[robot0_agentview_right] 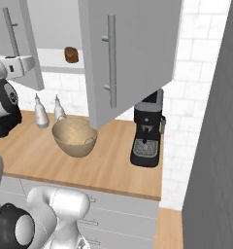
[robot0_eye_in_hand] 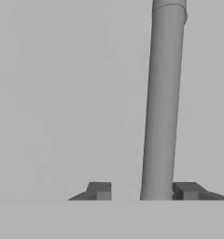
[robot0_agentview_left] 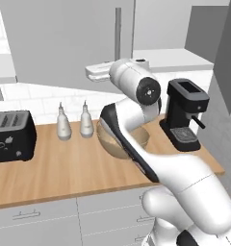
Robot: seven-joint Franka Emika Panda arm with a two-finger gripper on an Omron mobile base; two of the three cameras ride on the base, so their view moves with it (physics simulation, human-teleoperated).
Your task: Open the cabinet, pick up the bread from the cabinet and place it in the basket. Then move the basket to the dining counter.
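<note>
Both doors of the cabinet stand swung open: the left door and the right door. On the white shelf inside lies the dark brown bread. My gripper is open at the left door, its fingertips on either side of that door's vertical bar handle, which runs closer to the right tip. The tan basket sits on the wooden worktop below the cabinet, partly behind my arm in the left base view.
A black coffee machine stands right of the basket. Two white bottles and a black toaster are to its left. Grey drawers run under the worktop. A dark tall panel closes the right side.
</note>
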